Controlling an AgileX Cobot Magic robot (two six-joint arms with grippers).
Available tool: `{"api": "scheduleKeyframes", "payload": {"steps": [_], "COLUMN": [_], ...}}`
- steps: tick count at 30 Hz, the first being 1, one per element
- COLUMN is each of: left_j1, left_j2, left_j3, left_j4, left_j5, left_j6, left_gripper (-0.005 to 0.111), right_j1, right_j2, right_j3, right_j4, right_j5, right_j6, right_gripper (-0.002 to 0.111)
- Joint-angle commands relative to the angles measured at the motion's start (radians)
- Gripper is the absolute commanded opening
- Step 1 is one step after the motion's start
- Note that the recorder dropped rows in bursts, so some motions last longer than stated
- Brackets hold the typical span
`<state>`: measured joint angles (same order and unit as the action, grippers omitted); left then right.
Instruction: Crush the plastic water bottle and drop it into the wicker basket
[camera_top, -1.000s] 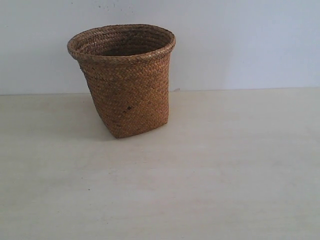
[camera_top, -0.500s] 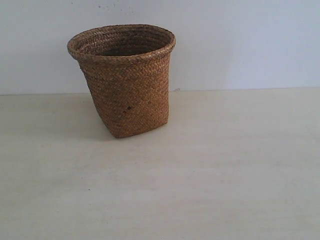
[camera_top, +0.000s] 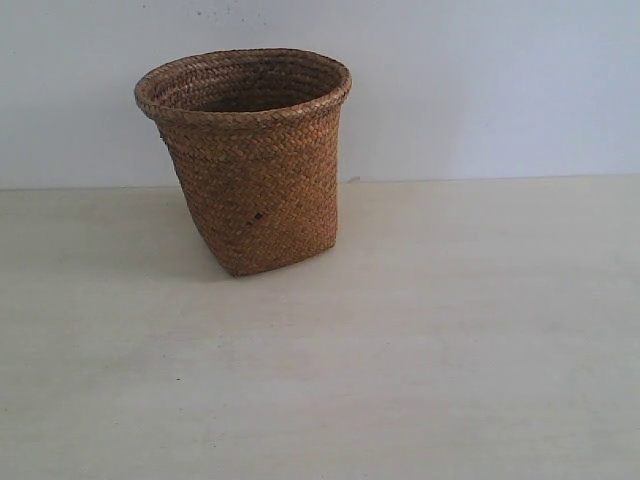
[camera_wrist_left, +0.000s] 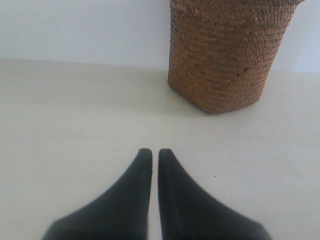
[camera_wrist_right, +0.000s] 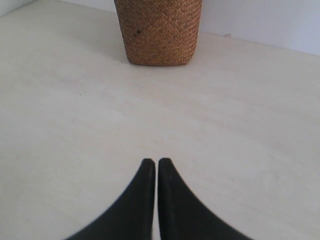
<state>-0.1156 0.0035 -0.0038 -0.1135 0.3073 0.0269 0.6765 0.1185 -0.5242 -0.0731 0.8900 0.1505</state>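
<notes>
The brown wicker basket (camera_top: 250, 165) stands upright on the pale table (camera_top: 420, 340) near the back wall, left of centre. It also shows in the left wrist view as the wicker basket (camera_wrist_left: 225, 55) and in the right wrist view as the wicker basket (camera_wrist_right: 159, 31). The plastic water bottle is out of view in every frame. My left gripper (camera_wrist_left: 155, 152) is shut with nothing between its black fingers, well short of the basket. My right gripper (camera_wrist_right: 156, 162) is shut and empty too, farther from the basket. Neither gripper shows in the exterior view.
A plain white wall (camera_top: 480, 80) rises behind the table's back edge. A small dark spot (camera_top: 258, 214) marks the basket's side.
</notes>
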Motion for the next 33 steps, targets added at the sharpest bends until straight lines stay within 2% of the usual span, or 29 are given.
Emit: {"api": "scheduleKeyframes", "payload": {"steps": [1,10,13,26,33], "left_j1": [0.004,0.039,0.073,0.072,0.072], "left_j2": [-0.003,-0.003,-0.003,-0.003,-0.003], "left_j3": [0.004,0.004,0.004,0.004,0.004], "left_j4": [-0.002,-0.002,-0.002,-0.002,0.053], "left_j5": [0.003,0.002,0.002,0.001,0.001], "left_j6": [-0.011,-0.011,-0.011,-0.011,-0.011], "left_gripper": [0.004,0.004,0.004,0.004,0.004], "right_j1": [0.002,0.002,0.002,0.002,0.002], "right_j2": [-0.006,-0.006,-0.006,-0.006,-0.006], "right_j3": [0.004,0.004,0.004,0.004,0.004], "right_j4": [-0.003,-0.003,-0.003,-0.003,-0.003], "right_j5": [-0.012,-0.012,-0.012,-0.012,-0.012], "right_j6": [0.001,0.001,0.001,0.001,0.001], "right_gripper": [0.000,0.000,0.000,0.000,0.000]}}
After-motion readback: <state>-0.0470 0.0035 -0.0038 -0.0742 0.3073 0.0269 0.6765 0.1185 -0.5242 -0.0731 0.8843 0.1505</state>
